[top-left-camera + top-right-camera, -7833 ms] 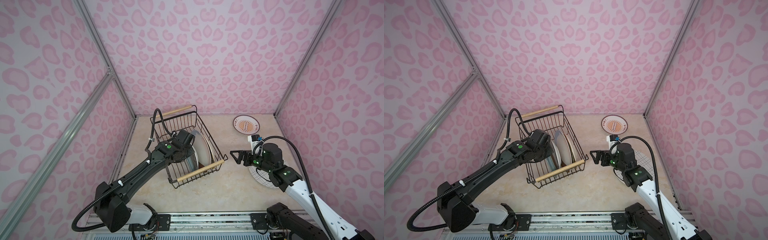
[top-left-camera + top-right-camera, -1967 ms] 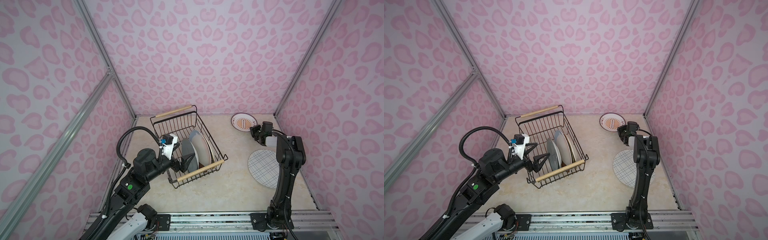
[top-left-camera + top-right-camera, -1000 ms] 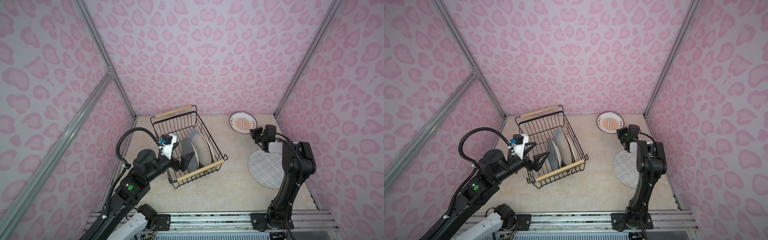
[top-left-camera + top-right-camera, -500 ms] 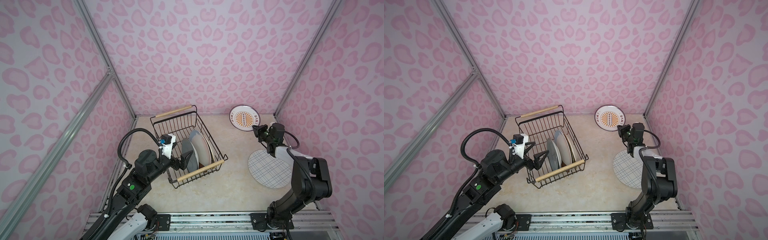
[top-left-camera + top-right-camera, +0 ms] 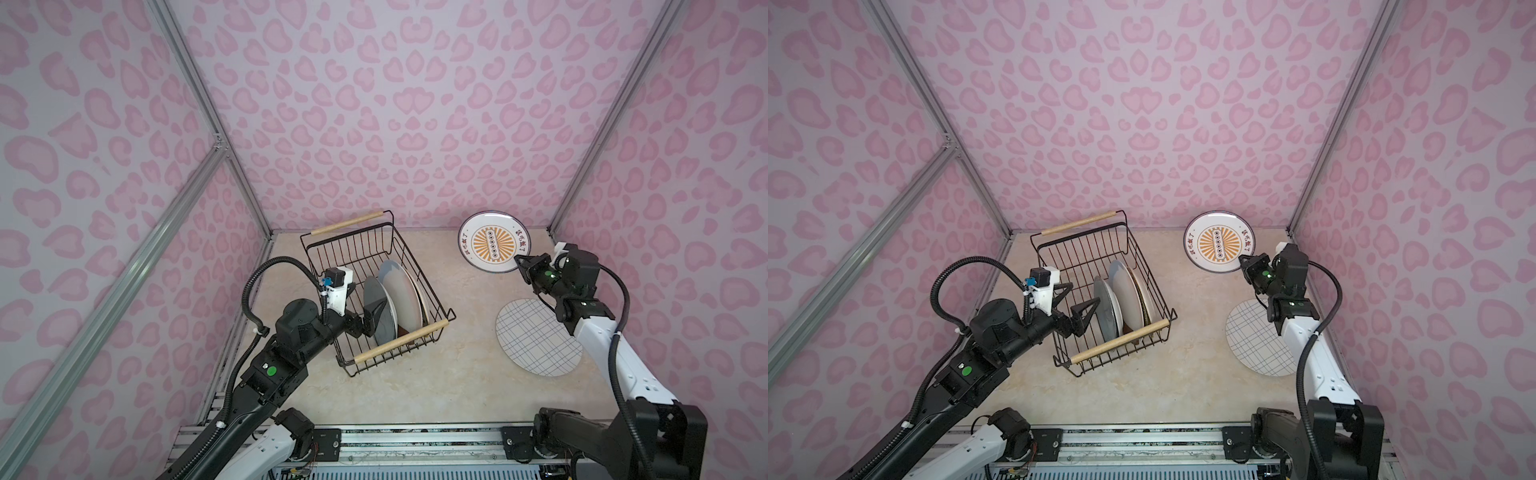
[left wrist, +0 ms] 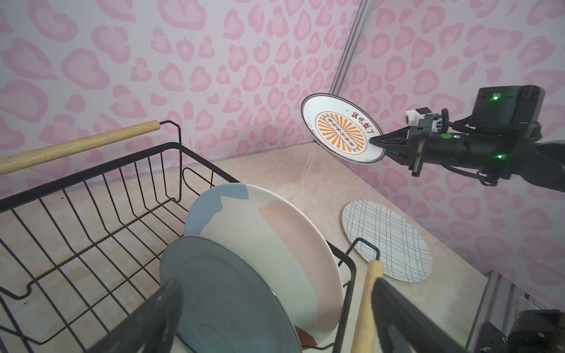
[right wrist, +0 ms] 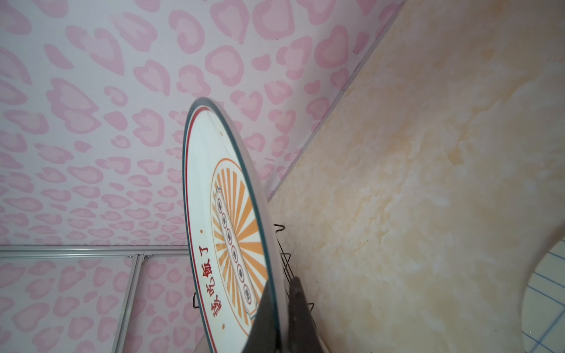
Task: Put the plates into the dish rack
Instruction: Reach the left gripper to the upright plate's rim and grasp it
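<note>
Right of dish rack (image 5: 353,253), raised off table (image 5: 415,386): sunburst plate (image 5: 493,242) tilted in air, right fingers (image 5: 527,268) pinched tight on its rim. Grid plate (image 5: 536,336) lies flat on table, also right of rack. Grey plate (image 6: 226,293) and pastel plate (image 6: 269,244) stand on edge inside rack. Left fingers (image 5: 1086,309) spread wide, empty, beside grey plate. Judgement: plates stiff, glazed, slippery, breakable. Rim pinch only workable hold. Flat plate needs edge raised first.
</note>
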Tool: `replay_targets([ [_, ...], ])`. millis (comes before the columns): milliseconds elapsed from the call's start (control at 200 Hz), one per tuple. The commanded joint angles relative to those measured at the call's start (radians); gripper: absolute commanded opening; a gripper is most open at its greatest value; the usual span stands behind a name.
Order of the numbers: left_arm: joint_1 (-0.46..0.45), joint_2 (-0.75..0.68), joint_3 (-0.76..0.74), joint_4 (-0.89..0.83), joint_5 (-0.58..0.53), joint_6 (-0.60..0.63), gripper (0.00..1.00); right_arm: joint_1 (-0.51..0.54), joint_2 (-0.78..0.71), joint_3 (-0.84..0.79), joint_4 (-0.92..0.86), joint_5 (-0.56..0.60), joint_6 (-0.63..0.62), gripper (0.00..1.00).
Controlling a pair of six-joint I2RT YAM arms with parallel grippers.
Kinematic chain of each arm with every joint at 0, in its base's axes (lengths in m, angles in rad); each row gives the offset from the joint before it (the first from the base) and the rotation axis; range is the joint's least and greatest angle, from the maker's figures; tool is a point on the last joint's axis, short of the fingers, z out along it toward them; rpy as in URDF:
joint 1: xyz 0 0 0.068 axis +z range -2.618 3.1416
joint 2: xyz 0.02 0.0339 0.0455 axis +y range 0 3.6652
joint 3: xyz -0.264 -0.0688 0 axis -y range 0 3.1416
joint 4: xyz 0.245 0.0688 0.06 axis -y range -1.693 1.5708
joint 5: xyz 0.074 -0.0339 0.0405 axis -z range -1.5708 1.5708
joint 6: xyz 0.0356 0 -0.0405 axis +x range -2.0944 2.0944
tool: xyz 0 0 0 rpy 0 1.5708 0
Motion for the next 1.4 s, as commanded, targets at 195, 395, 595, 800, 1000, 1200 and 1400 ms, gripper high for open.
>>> replay_targets([
  [195,-0.118,0.146,0.100,0.178,0.058,-0.072,0.98,0.007,-0.134,0.060,-0.272,-0.113,-0.139,0.00],
  [395,-0.320,0.316,0.234,0.207,-0.022,0.113,0.98,0.011,-0.165,0.117,-0.367,-0.160,-0.183,0.00],
  [595,-0.435,0.449,0.299,0.222,-0.088,0.494,0.98,0.013,-0.179,0.140,-0.409,-0.204,-0.192,0.00],
  [800,-0.481,0.587,0.369,0.241,-0.195,0.865,0.95,0.034,-0.158,0.181,-0.412,-0.218,-0.170,0.00],
  [1000,-0.523,0.666,0.370,0.372,-0.331,1.130,0.85,0.045,-0.120,0.223,-0.406,-0.253,-0.149,0.00],
  [1200,-0.552,0.748,0.370,0.537,-0.450,1.293,0.73,0.057,-0.101,0.238,-0.401,-0.264,-0.137,0.00],
  [1400,-0.565,0.825,0.400,0.600,-0.539,1.393,0.59,0.061,-0.102,0.247,-0.420,-0.259,-0.149,0.00],
])
